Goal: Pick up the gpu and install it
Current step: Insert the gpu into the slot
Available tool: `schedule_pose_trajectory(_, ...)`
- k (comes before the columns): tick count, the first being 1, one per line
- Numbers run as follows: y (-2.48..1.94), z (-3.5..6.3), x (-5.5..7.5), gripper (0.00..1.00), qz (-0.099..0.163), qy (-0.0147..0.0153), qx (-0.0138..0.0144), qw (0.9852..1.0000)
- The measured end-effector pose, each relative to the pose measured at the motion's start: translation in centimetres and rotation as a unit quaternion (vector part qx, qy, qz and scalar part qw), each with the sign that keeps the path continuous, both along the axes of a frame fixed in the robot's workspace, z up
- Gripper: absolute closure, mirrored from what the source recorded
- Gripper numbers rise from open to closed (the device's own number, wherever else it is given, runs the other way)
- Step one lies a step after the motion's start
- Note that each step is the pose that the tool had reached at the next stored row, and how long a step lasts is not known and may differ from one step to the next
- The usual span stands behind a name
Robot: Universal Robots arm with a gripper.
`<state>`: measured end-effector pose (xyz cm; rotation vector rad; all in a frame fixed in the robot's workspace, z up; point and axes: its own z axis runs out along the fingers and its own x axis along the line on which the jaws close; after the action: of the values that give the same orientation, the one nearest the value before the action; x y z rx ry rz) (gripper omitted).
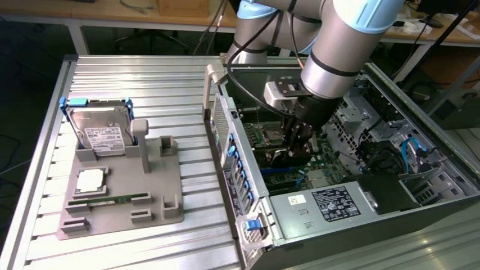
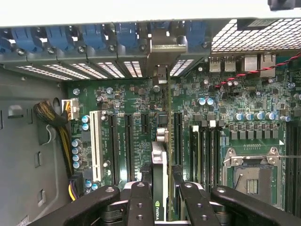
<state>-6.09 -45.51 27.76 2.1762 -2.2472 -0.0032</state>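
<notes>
Your desk point(image 1: 150, 73) is ribbed metal and runs from the upper left of the frame to the bottom edge. At lower left a grey holder point(image 1: 161, 185) lies flat on it, with a drive point(image 1: 101, 132) propped at its upper end, a chip point(image 1: 90, 180) below that and a memory stick point(image 1: 109, 199) lower still. On the right half an open case point(image 1: 222, 121) lies near the holder.

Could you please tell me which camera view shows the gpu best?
The wrist view: the gpu stands edge-on, clamped in the gripper, at the motherboard's slots. In the exterior view the arm and gripper cover most of it inside the case.
</notes>
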Motion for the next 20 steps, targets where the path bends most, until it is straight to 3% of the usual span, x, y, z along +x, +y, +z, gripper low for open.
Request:
schedule_pose_trajectory(8, 0.02, -0.38, 0.11, 0.73, 0.0, 0.0, -0.0067, 1.0)
schedule_pose_trajectory(16, 0.07, -0.42, 0.34, 0.73, 0.0, 0.0, -0.0066, 1.0)
schedule_pose_trajectory(20, 0.22, -0.88, 0.33, 0.73, 0.0, -0.0003, -0.0068, 1.0)
